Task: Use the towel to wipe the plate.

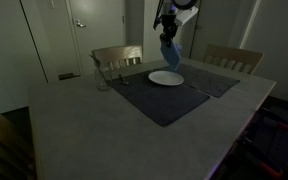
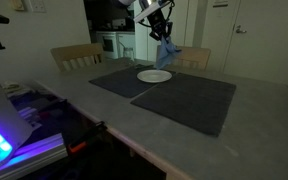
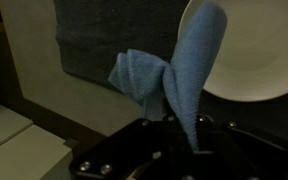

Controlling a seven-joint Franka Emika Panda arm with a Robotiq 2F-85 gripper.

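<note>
The pincer (image 1: 167,36) squeezes the top of a soft blue cloth towel (image 1: 170,54), which hangs down under it. The round white plate (image 1: 166,78) lies below the pincer on a dark grey placemat (image 1: 84,115), with nothing on it. I think no wiping is done yet; the towel must go down and rub

The pale grey rectangular tabletop (image 1: 74,125) shows in both exterior views, with bare surface (image 2: 104,118) along its near edges. Two dark grey fabric placemats lie flat on it, side by side and touching or slightly overlapping. The larger-looking mat (image 1: 154,102) carries a round white plate (image 1: 165,78) near its far edge; the second mat (image 1: 222,82) lies just beyond. A small clear glass vessel (image 1: 102,79) stands on bare tabletop beside the first mat's corner.
</note>
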